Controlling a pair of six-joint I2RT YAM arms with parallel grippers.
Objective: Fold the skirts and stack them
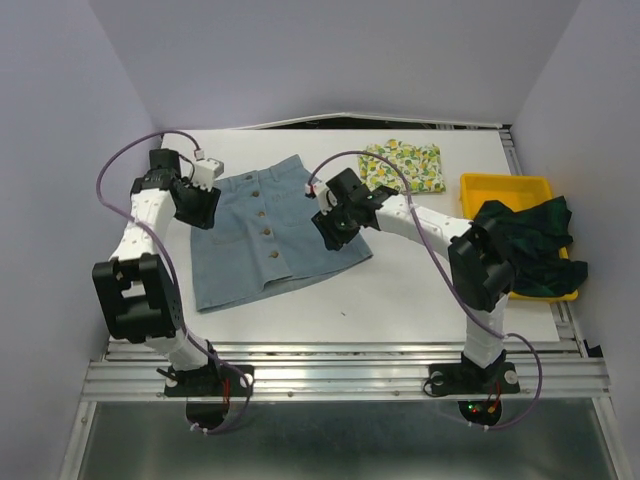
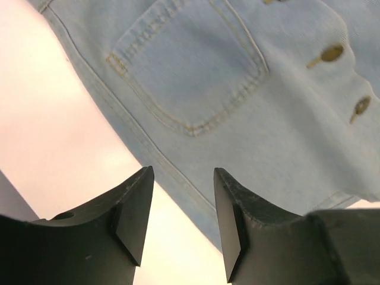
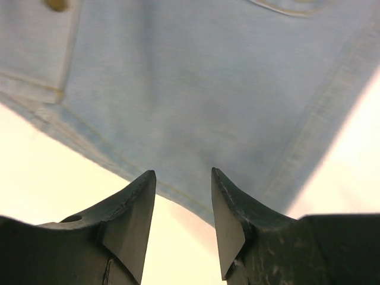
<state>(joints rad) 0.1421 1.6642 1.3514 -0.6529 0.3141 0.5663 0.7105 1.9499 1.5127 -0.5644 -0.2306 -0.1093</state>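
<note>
At nine and three o'clock of the flat light-blue denim skirt [image 1: 262,235], your left gripper [image 2: 182,175] and right gripper [image 3: 181,175] gape empty; folding seems unstarted, so pinch its edges next.

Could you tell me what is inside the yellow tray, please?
The dark plaid skirt lies crumpled in the yellow tray, overhanging its rim; anything beneath is hidden.

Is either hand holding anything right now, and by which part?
Nothing is held. The left hand and the right hand hang open over the blue skirt, no cloth between their jaws.
</note>
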